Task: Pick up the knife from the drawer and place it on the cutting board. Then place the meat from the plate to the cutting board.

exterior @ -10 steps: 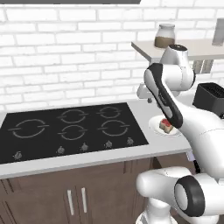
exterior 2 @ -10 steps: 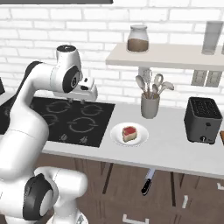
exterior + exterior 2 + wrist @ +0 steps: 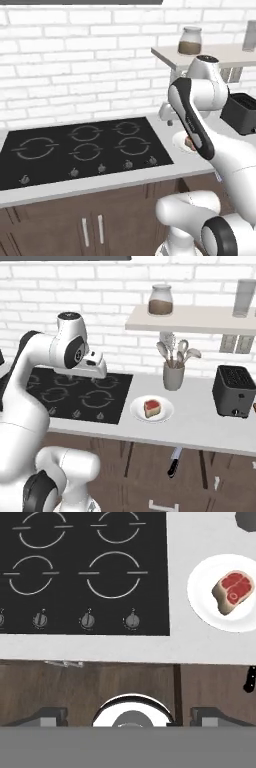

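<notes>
I see the knife [image 3: 173, 462] below the counter [image 3: 200, 423] edge at about six o'clock from the plate [image 3: 137, 406], black handle low and silver blade running up under the lip, though the drawer itself is hard to make out. The meat [image 3: 152, 408], red with a pale tan rim, sits on that white plate between the cooktop [image 3: 80, 396] and the toaster [image 3: 234, 391]. My gripper [image 3: 100, 370] hangs over the cooktop, jaws spread wide and holding nothing.

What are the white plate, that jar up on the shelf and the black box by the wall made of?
The plate looks like glazed ceramic: plain white, smooth, slightly glossy. The jar seems to be clear glass, since its brown contents show through; its lid looks grey, perhaps metal. The toaster appears matte black, either plastic or painted metal.
</notes>
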Controlling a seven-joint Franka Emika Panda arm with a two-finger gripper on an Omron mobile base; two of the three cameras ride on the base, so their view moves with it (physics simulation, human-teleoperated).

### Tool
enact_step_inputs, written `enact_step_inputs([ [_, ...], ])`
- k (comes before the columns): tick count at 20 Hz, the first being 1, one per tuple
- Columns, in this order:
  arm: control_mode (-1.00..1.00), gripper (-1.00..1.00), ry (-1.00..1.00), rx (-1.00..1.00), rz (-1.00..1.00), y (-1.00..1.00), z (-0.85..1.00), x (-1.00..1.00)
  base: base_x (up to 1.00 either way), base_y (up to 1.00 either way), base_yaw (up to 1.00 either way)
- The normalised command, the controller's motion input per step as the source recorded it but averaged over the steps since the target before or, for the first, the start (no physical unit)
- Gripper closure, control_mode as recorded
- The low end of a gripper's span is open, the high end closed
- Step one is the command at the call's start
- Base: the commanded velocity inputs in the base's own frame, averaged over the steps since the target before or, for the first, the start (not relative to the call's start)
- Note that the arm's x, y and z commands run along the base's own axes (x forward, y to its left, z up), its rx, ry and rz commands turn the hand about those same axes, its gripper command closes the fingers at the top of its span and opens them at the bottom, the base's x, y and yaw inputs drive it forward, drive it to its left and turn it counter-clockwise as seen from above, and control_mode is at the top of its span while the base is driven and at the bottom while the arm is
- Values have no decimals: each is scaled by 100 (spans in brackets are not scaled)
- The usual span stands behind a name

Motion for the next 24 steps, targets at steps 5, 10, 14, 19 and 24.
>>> enact_step_inputs([
  [5,100,-100,0,0,0,0,0,0,-2,67,-77],
  [10,100,-100,0,0,0,0,0,0,0,0,-100],
  [14,100,-100,0,0,0,0,0,0,0,3,-100],
  [19,100,-100,0,0,0,0,0,0,-13,32,-90],
  [24,100,-100,0,0,0,0,0,0,10,50,-27],
])
